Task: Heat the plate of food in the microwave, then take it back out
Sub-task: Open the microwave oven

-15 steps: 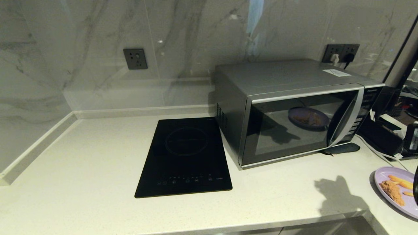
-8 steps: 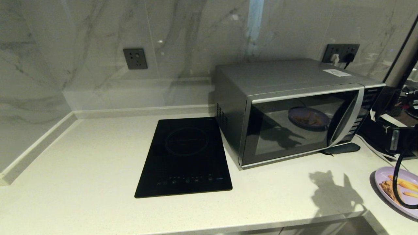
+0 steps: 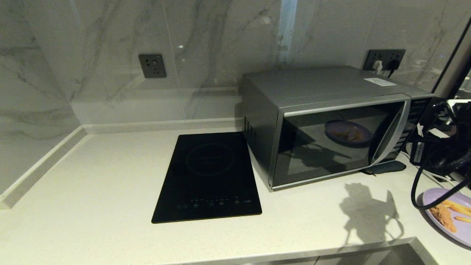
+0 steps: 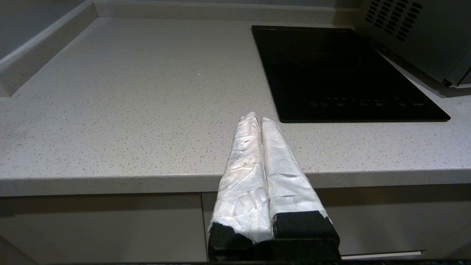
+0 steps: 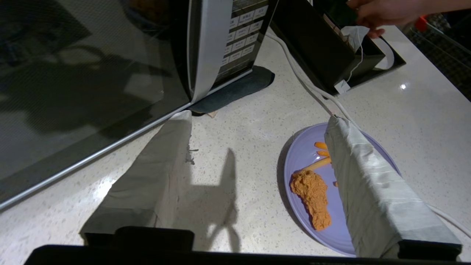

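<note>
The microwave [image 3: 331, 121] stands at the back right of the counter with its door closed; its dark glass [image 5: 92, 73] mirrors the plate. The lavender plate of food [image 3: 447, 217] lies on the counter at the right front, holding a brown fried piece [image 5: 312, 198] and orange fries [image 5: 320, 147]. My right gripper [image 5: 259, 117] is open and hangs above the counter between the microwave's door strip [image 5: 206, 48] and the plate; one finger [image 5: 368, 176] covers part of the plate. My left gripper [image 4: 256, 117] is shut and empty, parked before the counter's front edge.
A flat black hob [image 3: 208, 176] lies left of the microwave. Right of the microwave stand a black box [image 5: 316, 48] and a white cable [image 5: 309, 86]; a person's hand [image 5: 375, 14] reaches there. A dark pad [image 5: 235, 88] sits under the microwave's corner.
My right arm has come further into the head view, coming down beside the microwave's button panel. Its shadow on the counter has shifted left. The plate has not moved.
</note>
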Controlling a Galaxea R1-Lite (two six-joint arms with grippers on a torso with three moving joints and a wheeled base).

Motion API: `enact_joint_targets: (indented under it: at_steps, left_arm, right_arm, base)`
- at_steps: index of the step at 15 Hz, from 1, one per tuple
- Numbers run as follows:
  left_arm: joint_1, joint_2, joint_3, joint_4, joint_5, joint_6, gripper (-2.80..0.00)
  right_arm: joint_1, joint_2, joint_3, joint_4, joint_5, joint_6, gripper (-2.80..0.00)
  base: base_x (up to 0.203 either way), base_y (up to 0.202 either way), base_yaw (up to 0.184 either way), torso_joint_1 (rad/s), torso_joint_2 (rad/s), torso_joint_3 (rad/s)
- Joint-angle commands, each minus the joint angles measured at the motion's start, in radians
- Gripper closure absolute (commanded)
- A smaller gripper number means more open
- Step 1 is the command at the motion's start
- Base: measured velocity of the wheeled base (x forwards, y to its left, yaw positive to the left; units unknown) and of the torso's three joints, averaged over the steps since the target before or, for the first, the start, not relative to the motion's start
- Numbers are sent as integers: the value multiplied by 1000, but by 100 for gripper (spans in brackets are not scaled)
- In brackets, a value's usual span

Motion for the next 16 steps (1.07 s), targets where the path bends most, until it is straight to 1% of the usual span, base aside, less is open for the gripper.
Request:
enact_joint_targets:
  at_steps: [1, 4, 6, 8, 11, 16]
  left_arm:
    - [0, 1, 0, 0, 0, -2, 0]
    - [0, 1, 0, 0, 0, -1, 0]
    - [0, 1, 0, 0, 0, -1, 0]
    - [0, 1, 0, 0, 0, -1, 0]
    - [0, 1, 0, 0, 0, -2, 0]
    - [0, 1, 0, 0, 0, -2, 0]
  right_arm:
    - [0, 68, -37, -4, -26, 10, -280]
    - [0, 127, -73, -28, -94, 38, -280]
    - [1, 178, -75, -97, -135, 44, -280]
    - [2, 234, -69, -175, -146, 44, -280]
    - [2, 303, -70, -255, -151, 44, -280]
    - [-13, 369, -134, -263, -156, 45, -280]
  base:
    - [0, 0, 0, 0, 0, 0]
    - [0, 0, 0, 0, 0, 0]
    - [0, 0, 0, 0, 0, 0]
    - [0, 0, 0, 0, 0, 0]
    - [0, 0, 0, 0, 0, 0]
    - [0, 0, 0, 0, 0, 0]
